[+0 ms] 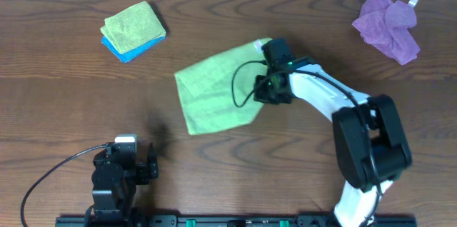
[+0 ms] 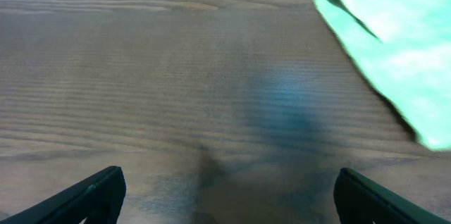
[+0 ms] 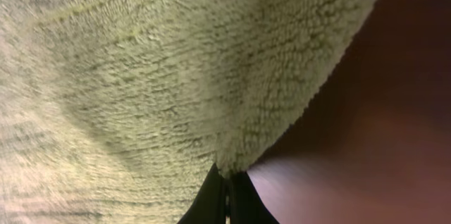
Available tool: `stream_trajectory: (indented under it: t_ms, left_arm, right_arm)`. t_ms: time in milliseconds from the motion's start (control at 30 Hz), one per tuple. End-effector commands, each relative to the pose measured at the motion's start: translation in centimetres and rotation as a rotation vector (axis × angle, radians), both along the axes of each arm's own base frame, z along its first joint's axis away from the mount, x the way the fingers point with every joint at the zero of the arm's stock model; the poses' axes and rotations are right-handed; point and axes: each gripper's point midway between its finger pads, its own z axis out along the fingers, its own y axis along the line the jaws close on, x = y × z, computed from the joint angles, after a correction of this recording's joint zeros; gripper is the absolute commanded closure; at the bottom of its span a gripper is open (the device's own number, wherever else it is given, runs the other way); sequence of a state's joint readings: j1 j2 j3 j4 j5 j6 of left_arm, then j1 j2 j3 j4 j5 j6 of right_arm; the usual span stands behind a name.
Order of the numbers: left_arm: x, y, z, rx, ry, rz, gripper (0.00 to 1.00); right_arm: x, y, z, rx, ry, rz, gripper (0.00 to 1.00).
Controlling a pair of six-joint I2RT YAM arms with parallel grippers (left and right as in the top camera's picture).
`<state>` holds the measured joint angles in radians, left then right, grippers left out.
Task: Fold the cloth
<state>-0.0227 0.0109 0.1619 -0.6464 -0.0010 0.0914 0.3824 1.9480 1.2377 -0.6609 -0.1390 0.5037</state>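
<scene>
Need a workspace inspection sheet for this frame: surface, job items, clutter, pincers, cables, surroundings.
Surface: wood table, no spills seen.
Job's things: green cloth lies askew mid-table.
Clutter: folded stack far left; crumpled purple cloth far right.
Pincers: right pincer shut on the green cloth's edge; left pincer open over bare table.
Cables: black loop over the green cloth; cable trails from the left arm.
Surroundings: black rail along the near edge.

Place: robotics lab, test bench.
Fixtures: left arm [image 1: 114,177], right arm [image 1: 368,141], standing by black rail [image 1: 214,221] along desk [image 1: 64,91] edge.
</scene>
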Motion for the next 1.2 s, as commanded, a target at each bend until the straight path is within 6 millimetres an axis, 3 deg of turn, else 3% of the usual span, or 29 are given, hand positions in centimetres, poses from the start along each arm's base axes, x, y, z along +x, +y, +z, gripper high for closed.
stream_trajectory:
  t_ms: [0,133,233,300,433,533,700,800,1000,1167]
  left_arm:
    - [-0.1,0.4,-0.2,0.027,0.004,0.006,0.05]
    - [0.0,0.3,-0.1,0.024,-0.001,0.001,0.05]
    - [0.0,0.0,-0.2,0.008,-0.001,-0.005,0.05]
    - [0.0,0.0,-0.2,0.004,-0.001,-0.002,0.05]
    - [0.1,0.0,0.0,0.004,-0.008,-0.002,0.04]
    - [0.1,0.0,0.0,0.004,-0.009,-0.002,0.05]
    - [0.1,0.0,0.0,0.004,-0.009,-0.002,0.04]
    - [0.1,0.0,0.0,0.004,-0.008,-0.002,0.05]
    - [0.1,0.0,0.0,0.004,-0.008,-0.002,0.04]
    - [0.1,0.0,0.0,0.004,-0.009,-0.002,0.05]
  right_arm:
    - [1.4,-2.7,5.1,-0.106,-0.135,0.006,0.99]
    - [-0.9,-3.0,9.9,-0.109,-0.157,0.021,0.98]
    - [-2.1,-2.0,12.8,-0.12,-0.217,0.087,0.69]
    - [-2.1,-0.3,14.3,-0.114,-0.29,0.145,0.58]
    - [-1.7,3.7,15.4,-0.074,-0.399,0.254,0.51]
    - [-2.0,3.6,14.7,-0.122,-0.387,0.26,0.53]
    - [-3.1,-3.1,13.1,-0.293,-0.251,-0.052,0.45]
    - [-4.0,-5.7,12.1,-0.257,-0.14,-0.234,0.47]
    - [-5.2,-7.5,8.4,-0.122,0.009,-0.348,0.46]
    - [-6.2,-5.9,4.7,0.069,0.075,-0.36,0.44]
